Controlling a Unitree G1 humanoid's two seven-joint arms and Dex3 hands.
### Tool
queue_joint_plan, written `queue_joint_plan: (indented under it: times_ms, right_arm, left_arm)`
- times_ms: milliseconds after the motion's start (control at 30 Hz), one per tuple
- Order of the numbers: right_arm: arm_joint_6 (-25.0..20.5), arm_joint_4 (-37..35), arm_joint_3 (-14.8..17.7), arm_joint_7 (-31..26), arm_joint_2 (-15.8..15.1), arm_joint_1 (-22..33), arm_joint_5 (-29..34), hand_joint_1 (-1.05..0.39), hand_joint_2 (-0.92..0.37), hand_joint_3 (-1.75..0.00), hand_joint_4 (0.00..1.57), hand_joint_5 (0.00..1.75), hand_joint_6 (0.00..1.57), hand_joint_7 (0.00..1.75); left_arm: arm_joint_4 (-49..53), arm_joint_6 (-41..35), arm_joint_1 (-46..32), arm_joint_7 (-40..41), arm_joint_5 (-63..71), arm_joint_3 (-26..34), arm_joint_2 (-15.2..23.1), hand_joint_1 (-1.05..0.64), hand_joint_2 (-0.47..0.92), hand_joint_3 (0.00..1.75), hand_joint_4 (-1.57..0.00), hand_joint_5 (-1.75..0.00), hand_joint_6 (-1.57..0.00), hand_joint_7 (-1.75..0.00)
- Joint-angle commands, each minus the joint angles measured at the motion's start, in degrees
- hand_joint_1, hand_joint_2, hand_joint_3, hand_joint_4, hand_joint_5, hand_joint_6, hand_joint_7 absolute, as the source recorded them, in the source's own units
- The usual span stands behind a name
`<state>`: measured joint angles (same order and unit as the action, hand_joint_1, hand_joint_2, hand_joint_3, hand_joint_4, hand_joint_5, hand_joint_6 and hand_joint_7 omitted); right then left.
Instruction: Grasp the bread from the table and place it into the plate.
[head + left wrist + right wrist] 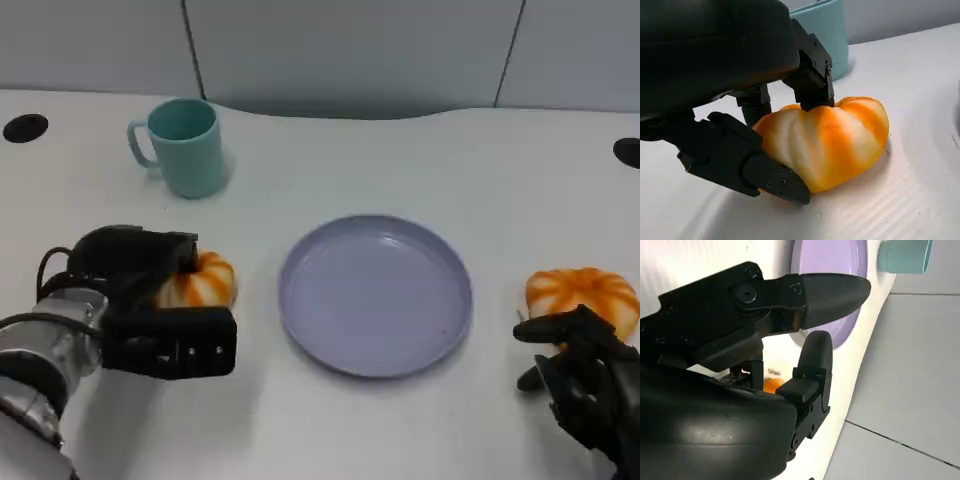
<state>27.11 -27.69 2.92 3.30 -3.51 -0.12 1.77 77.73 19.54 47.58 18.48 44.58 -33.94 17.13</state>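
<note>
An orange-and-white striped bread (203, 281) lies on the white table, left of the lavender plate (375, 297). My left hand (140, 300) grips it: in the left wrist view the fingers (810, 80) press on the far side of the bread (835, 140) and the thumb (750, 167) presses on its near side. The bread rests on the table. A second striped bread (583, 293) lies right of the plate. My right hand (585, 385) sits just in front of it, fingers apart and holding nothing. The right wrist view shows a sliver of that bread (772, 385) between the fingers (832, 292).
A teal cup (182, 146) stands at the back left, behind my left hand, and shows again as the cup (827, 35) and the cup (904, 255) in the wrist views. Black holes (25, 127) mark the table's far corners. The plate (832, 262) holds nothing.
</note>
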Motion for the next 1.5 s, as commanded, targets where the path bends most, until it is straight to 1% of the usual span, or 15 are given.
queue_joint_plan:
  times_ms: [33, 167, 200, 267, 333, 500, 633, 800, 867, 967, 1033, 1100, 1233, 1433, 1500]
  right_arm:
    - [-0.12, 0.96, 0.19, -0.41, -0.38, 0.47, -0.11, -0.24, -0.92, -0.44, 0.48, 1.44, 0.41, 1.22]
    - [-0.2, 1.03, 0.1, -0.74, -0.4, 0.53, 0.14, -0.24, -0.92, -0.44, 0.48, 1.44, 0.41, 1.22]
    - [-0.5, 1.25, 0.04, -0.65, -0.35, 0.54, 0.04, -0.25, -0.92, -0.44, 0.48, 1.44, 0.41, 1.22]
    - [-0.95, 1.71, -0.03, -0.46, -0.21, 0.67, -0.24, -0.25, -0.92, -0.44, 0.49, 1.45, 0.42, 1.22]
    - [-0.76, 1.61, -0.06, -0.53, -0.18, 0.64, -0.14, -0.24, -0.92, -0.44, 0.49, 1.46, 0.42, 1.22]
    - [-1.08, 1.93, -0.11, -0.66, -0.08, 0.84, -0.05, -0.22, -0.92, -0.44, 0.49, 1.45, 0.41, 1.21]
    - [0.14, 0.41, -0.34, -0.87, -0.72, 0.11, 1.02, -0.24, -0.92, -0.44, 0.5, 1.45, 0.43, 1.22]
    - [-1.63, 1.38, -0.11, -0.25, -0.13, 0.47, -0.02, -0.22, -0.92, -0.43, 0.5, 1.45, 0.44, 1.22]
    - [-2.48, 1.98, -0.15, -0.5, 0.14, 0.61, 0.0, -0.22, -0.92, -0.42, 0.51, 1.46, 0.44, 1.22]
    - [-3.08, 2.45, -0.16, -0.66, 0.25, 0.71, 0.17, -0.22, -0.92, -0.41, 0.51, 1.46, 0.44, 1.22]
    - [-3.88, 3.61, -0.29, -0.85, 0.59, 1.36, 0.31, -0.22, -0.92, -0.42, 0.5, 1.46, 0.44, 1.22]
    - [-4.31, 4.4, -0.42, -0.93, 0.75, 1.83, 0.39, -0.23, -0.92, -0.42, 0.5, 1.46, 0.44, 1.23]
    - [-4.44, 5.62, -0.66, -0.78, 1.25, 2.73, 0.03, -0.22, -0.92, -0.42, 0.48, 1.47, 0.44, 1.23]
    - [-3.67, 6.21, -0.95, -0.18, 1.77, 3.44, -0.84, -0.21, -0.92, -0.43, 0.48, 1.5, 0.43, 1.26]
    - [-3.41, 6.34, -1.16, -0.63, 1.76, 3.65, -0.23, -0.21, -0.92, -0.43, 0.48, 1.5, 0.43, 1.26]
  left_arm:
    - [0.16, 0.29, -2.33, -0.16, -4.09, 3.79, 0.01, -0.14, 0.89, 0.26, -0.85, -1.75, -0.65, -1.7]
    - [-0.01, 0.88, -2.55, -0.3, -4.93, 4.71, 0.02, -0.11, 0.9, 0.26, -0.86, -1.75, -0.63, -1.74]
    - [-0.45, 2.77, -2.52, 0.55, -6.68, 6.57, 0.14, -0.1, 0.89, 0.26, -0.87, -1.75, -0.64, -1.75]
    - [-1.34, 6.58, -1.97, 0.77, -10.15, 10.04, 0.49, -0.08, 0.77, 0.42, -0.91, -1.75, -0.68, -1.75]
    - [-2.19, 10.03, -0.84, -0.78, -12.43, 12.2, 0.95, -0.06, 0.69, 0.45, -0.89, -1.75, -0.68, -1.75]
    - [-4.4, 17.3, 2.18, -7.19, -15.3, 14.44, 1.06, -0.08, 0.74, 0.31, -0.85, -1.75, -0.65, -1.75]
    - [-6.17, 20.49, 4.66, -10.58, -15.23, 13.53, -1.23, -0.12, 0.75, 0.28, -0.87, -1.75, -0.66, -1.75]
    - [-7.24, 22.07, 6.36, -13.62, -14.58, 12.06, -4.56, -0.14, 0.75, 0.25, -0.89, -1.75, -0.65, -1.75]
    - [-7.24, 21.59, 7.38, -14.03, -13.15, 10.34, -6.84, -0.14, 0.75, 0.25, -0.89, -1.75, -0.65, -1.75]
    - [-7.09, 21.23, 7.8, -13.96, -12.51, 9.59, -7.56, -0.14, 0.75, 0.25, -0.89, -1.75, -0.65, -1.75]
    - [-5.87, 18.72, 8.65, -13.21, -9.56, 6.64, -11.39, -0.17, 0.79, 0.29, -0.9, -1.75, -0.66, -1.75]
    - [-4.99, 17.34, 8.99, -12.35, -7.86, 4.92, -13.44, -0.17, 0.8, 0.32, -0.91, -1.75, -0.67, -1.75]
    - [-3.37, 14.53, 9.04, -10.47, -4.79, 2.16, -15.07, -0.18, 0.79, 0.36, -0.93, -1.75, -0.66, -1.75]
    - [-2.06, 10.75, 9.27, -6.67, -0.84, -1.48, -16.23, -0.18, 0.72, 0.57, -0.98, -1.75, -0.73, -1.75]
    - [-1.88, 10.7, 9.85, -5.76, 0.73, -2.9, -16.06, -0.19, 0.71, 0.6, -0.94, -1.75, -0.68, -1.75]
